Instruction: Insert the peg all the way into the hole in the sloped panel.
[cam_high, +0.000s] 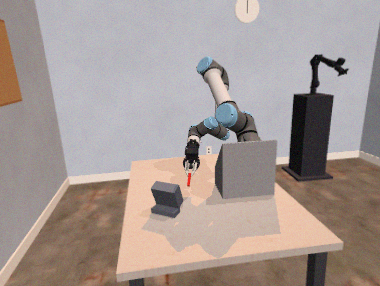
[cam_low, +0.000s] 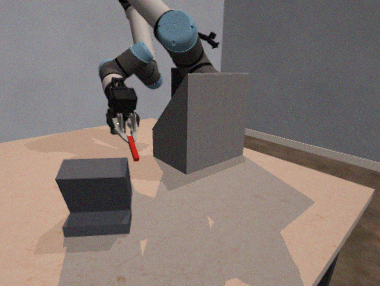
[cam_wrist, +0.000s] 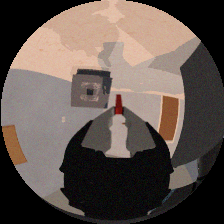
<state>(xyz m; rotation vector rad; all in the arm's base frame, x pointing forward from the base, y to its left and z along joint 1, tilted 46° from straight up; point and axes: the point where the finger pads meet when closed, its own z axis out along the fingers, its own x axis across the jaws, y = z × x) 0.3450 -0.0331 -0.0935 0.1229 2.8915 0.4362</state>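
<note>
My gripper (cam_high: 190, 169) (cam_low: 125, 130) (cam_wrist: 118, 107) is shut on a thin red peg (cam_high: 189, 179) (cam_low: 133, 148) (cam_wrist: 119, 102), which points down and forward from the fingertips. It hangs above the table (cam_high: 250, 235) (cam_low: 300, 200), behind and to the right of a small dark grey block (cam_high: 166, 198) (cam_low: 95, 185). In the wrist view the block's sloped panel (cam_wrist: 80, 90) shows its dark square hole (cam_wrist: 90, 91), just left of and beyond the peg's tip. The peg is clear of the hole.
A large grey wedge-shaped block (cam_high: 246, 170) (cam_low: 205, 120) stands on the table close to the right of the gripper. A black pedestal with a small arm (cam_high: 311, 135) stands on the floor at the far right.
</note>
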